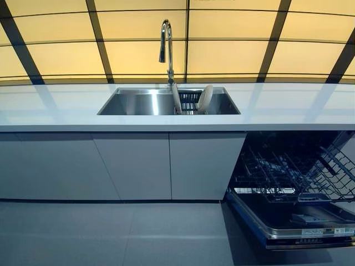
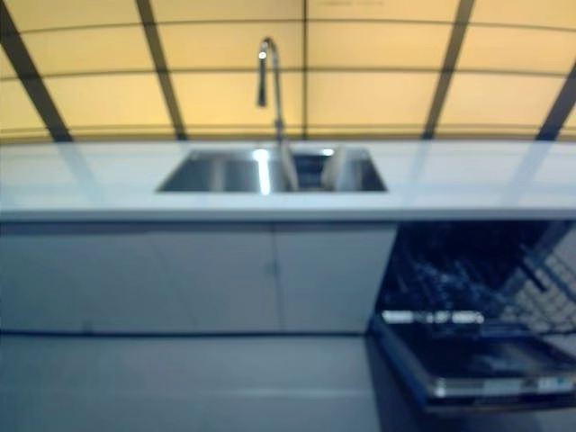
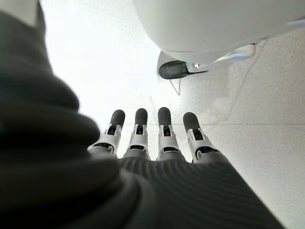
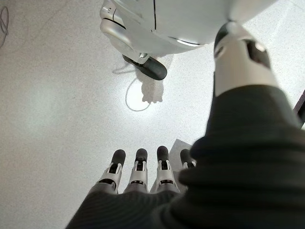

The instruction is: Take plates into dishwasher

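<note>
Looking at: a long white worktop (image 1: 288,105) with grey cupboards under it.
Dishwasher (image 1: 294,188): it sits under the worktop on the right. Its door is down and its dark wire rack is pulled out.
Sink (image 1: 138,103): shiny metal, set in the middle of the worktop, with a tall tap (image 1: 166,47) behind it.
Plates (image 1: 204,98): two pale plates stand on edge in a dark rack in the right part of the sink. They are well apart from the dishwasher.
How plates feel: I think they are hard, smooth and a bit slippery, and they can break if they drop.
Where to hold: the top rim of one plate, thumb on one face and fingers on the other.
Left hand (image 3: 150,143): hangs down over the floor, fingers straight and side by side, holding nothing.
Right hand (image 4: 138,174): just the same, straight fingers, holding nothing.
</note>
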Robot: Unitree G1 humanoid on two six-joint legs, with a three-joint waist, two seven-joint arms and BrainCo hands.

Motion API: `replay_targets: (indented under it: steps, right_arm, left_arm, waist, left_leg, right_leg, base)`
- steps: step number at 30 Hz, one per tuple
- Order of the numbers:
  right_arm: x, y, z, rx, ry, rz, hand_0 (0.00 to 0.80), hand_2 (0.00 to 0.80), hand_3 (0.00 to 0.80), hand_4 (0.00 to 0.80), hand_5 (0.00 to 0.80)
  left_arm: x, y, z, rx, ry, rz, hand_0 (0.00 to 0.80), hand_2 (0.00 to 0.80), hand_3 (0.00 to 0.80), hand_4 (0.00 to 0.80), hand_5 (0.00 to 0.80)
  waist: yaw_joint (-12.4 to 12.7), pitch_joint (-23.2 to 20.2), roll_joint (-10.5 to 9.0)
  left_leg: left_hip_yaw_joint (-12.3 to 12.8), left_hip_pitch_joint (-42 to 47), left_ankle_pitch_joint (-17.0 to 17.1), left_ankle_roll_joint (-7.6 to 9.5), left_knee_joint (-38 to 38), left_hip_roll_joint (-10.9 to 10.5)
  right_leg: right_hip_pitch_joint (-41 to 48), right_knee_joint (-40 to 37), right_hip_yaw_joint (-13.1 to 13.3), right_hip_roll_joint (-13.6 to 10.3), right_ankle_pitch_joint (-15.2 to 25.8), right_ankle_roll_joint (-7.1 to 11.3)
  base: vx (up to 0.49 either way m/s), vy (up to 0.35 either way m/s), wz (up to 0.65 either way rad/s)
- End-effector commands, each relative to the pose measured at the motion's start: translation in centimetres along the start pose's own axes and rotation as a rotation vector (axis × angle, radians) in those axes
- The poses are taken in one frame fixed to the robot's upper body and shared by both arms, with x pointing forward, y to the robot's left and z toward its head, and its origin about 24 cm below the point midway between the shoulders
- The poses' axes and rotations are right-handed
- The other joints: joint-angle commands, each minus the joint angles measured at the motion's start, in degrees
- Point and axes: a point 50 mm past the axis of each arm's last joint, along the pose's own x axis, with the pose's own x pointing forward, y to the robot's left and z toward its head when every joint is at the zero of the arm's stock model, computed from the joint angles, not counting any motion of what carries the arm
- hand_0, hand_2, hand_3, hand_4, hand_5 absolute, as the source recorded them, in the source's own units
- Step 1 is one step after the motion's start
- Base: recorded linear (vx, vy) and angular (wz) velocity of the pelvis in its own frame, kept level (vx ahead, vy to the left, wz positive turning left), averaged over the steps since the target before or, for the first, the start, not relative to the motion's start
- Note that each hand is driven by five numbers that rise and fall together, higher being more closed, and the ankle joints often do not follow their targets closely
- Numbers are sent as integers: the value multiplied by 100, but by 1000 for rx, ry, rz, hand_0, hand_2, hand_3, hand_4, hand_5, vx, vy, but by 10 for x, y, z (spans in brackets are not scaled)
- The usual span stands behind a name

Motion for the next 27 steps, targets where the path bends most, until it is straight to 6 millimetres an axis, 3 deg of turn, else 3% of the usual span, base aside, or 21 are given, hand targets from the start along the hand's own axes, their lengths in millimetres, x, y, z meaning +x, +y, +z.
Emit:
replay_targets:
  steps: [1, 3, 5, 8, 9, 10, 11, 12, 13, 16, 17, 21, 27]
  right_arm:
    - [0, 4, 24, -62, -26, 15, 0, 0, 0, 0, 0]
    - [-1, -1, 28, -67, -28, 3, 0, 0, 0, 0, 0]
    - [-1, -6, 26, -63, -6, -10, 0, 0, 0, 0, 0]
    - [0, -6, 13, -7, 35, -19, 0, 0, 0, 0, 0]
    - [0, -5, 10, -4, 37, -20, 0, 0, 0, 0, 0]
    - [0, -5, 7, -2, 38, -21, 0, 0, 0, 0, 0]
    - [1, -6, 5, -3, 37, -24, 0, 0, 0, 0, 0]
    - [1, -6, 4, -1, 36, -26, 0, 0, 0, 0, 0]
    - [1, -7, 2, 14, 31, -33, 0, 0, 0, 0, 0]
    - [1, -8, -1, 14, 29, -32, 0, 0, 0, 0, 0]
    - [1, -5, -1, 13, 25, -26, 0, 0, 0, 0, 0]
    - [1, -2, 1, -8, -2, -4, 0, 0, 0, 0, 0]
    - [1, 0, 13, 48, -27, -19, 0, 0, 0, 0, 0]
  left_arm:
    - [0, -3, 20, -5, -31, 33, 0, 0, 0, 0, 0]
    - [0, -3, 21, -27, -32, 29, 0, 0, 0, 0, 0]
    - [0, -3, 19, -61, -25, 16, 0, 0, 0, 0, 0]
    - [0, -5, 11, -57, -14, 8, 0, 0, 0, 0, 0]
    - [1, -5, 9, -58, -11, 7, 0, 0, 0, 0, 0]
    - [1, -7, 5, -63, -8, 7, 0, 0, 0, 0, 0]
    - [1, -9, 1, -77, -2, 7, 0, 0, 0, 0, 0]
    - [1, -10, -1, -84, 1, 6, 0, 0, 0, 0, 0]
    - [1, -12, -5, -104, 7, 4, 0, 0, 0, 0, 0]
    - [1, -8, -8, -140, 17, 3, 0, 0, 0, 0, 0]
    - [1, -4, -9, -155, 18, 16, 0, 0, 0, 0, 0]
    - [1, 3, -3, -112, 0, 36, 0, 0, 0, 0, 0]
    - [0, 9, 3, -24, 17, 60, 0, 0, 0, 0, 0]
  waist:
    - [16, 241, -299]
    - [58, 425, -350]
    - [73, 596, -296]
    - [14, 740, -131]
    - [-17, 745, -49]
    - [-12, 772, 22]
    - [12, 772, 65]
    - [14, 760, 85]
    - [16, 746, 108]
    - [-11, 682, 117]
    - [5, 599, 69]
    - [18, 410, -27]
    - [114, 192, -127]
  left_leg:
    - [334, -501, -774, 523, 1528, -407]
    - [317, -1270, -820, 575, 2959, -341]
    - [328, -1820, -447, 504, 3387, -330]
    - [553, -1818, 372, 109, 1724, -431]
    - [451, -1811, 804, 6, 937, -474]
    - [197, -1786, 1097, -115, 272, -522]
    - [-82, -1805, 1161, -149, -39, -558]
    - [-183, -1851, 1147, -151, -39, -572]
    - [-217, -1770, 928, -54, -39, -597]
    - [-161, -1618, 762, 61, 93, -579]
    - [-166, -1567, 590, 171, 428, -610]
    - [128, -1491, 234, 314, 904, -600]
    - [143, -1618, -209, 505, 1572, -660]
  right_leg:
    - [-204, 844, 322, 201, -601, -82]
    - [-303, 1065, 313, 191, -638, -225]
    - [-309, 1210, 362, 294, -631, -303]
    - [-92, 1236, 438, 475, -664, -206]
    - [-115, 1282, 412, 566, -695, -211]
    - [-59, 1300, 453, 646, -743, -187]
    - [-24, 1323, 510, 685, -776, -177]
    - [-22, 1342, 534, 698, -801, -179]
    - [32, 1412, 668, 678, -905, -169]
    - [112, 1562, 827, 578, -1042, -105]
    - [274, 1596, 842, 427, -1126, -53]
    - [480, 1538, 738, 185, -1174, 65]
    - [609, 1536, 534, -198, -1076, 212]
  base:
    - [-32, -134, 2]
    - [-61, -141, 5]
    - [-1, -81, 2]
    - [195, 6, 4]
    - [284, 15, 31]
    - [282, 9, 29]
    - [292, 19, 12]
    - [382, 50, -7]
    - [402, 66, -27]
    - [468, 63, -57]
    - [463, 38, -51]
    - [409, 21, -37]
    - [364, 38, 3]
